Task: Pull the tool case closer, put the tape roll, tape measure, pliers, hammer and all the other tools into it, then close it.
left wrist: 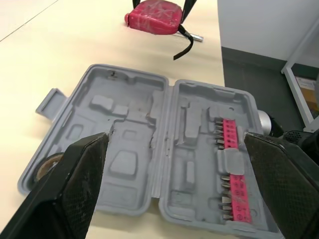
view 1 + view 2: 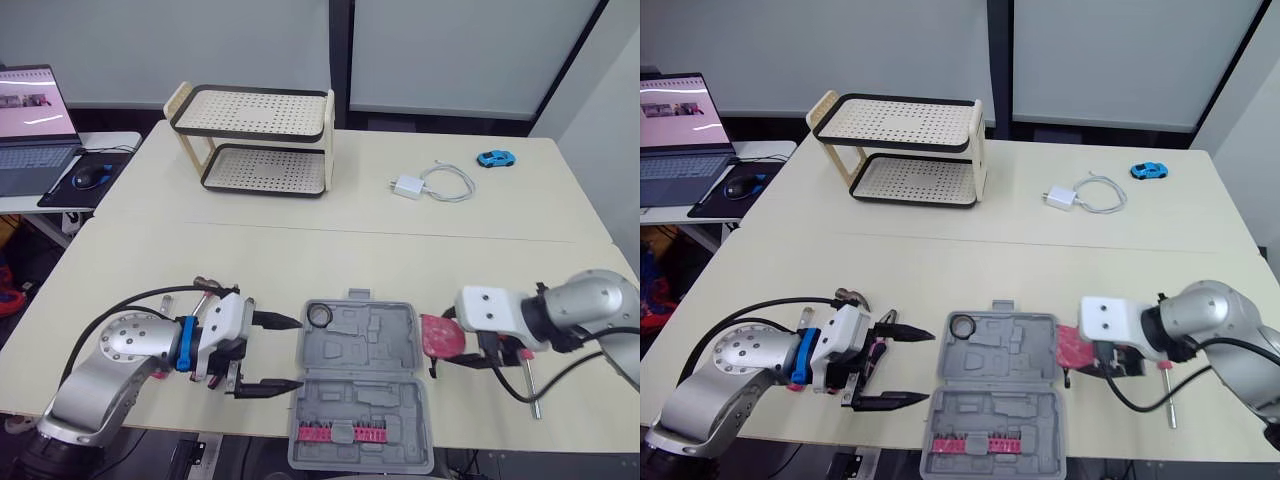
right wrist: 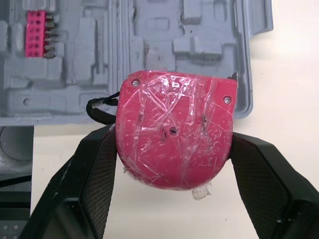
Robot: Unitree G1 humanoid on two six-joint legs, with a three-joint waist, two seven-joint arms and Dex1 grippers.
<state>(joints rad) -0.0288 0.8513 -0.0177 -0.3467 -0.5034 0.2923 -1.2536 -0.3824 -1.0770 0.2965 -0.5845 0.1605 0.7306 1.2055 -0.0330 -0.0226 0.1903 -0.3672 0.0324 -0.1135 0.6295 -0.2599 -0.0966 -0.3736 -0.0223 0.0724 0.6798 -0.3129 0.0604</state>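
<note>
Open grey plastic tool case (image 2: 360, 385) at the near table edge, dark tape roll (image 2: 320, 316) already in its corner. Right gripper (image 3: 174, 149) clamped on the red tape measure (image 3: 174, 119) just beside the case — not in yet. Left gripper (image 2: 298, 352) spread wide, empty. Remaining tools, closing — still to do.

Grey tool case (image 2: 360, 385), pink bit strip (image 2: 340, 433) in near half. Crimson tape measure (image 3: 173, 129) under clear crinkled film (image 3: 200, 191), black strap (image 3: 99, 110). Far left, cream rack (image 2: 255, 140), black-rimmed, dotted perforation pattern. Far right, white charger (image 2: 408, 187), blue toy car (image 2: 495, 158). Pale beige table (image 2: 250, 260).
</note>
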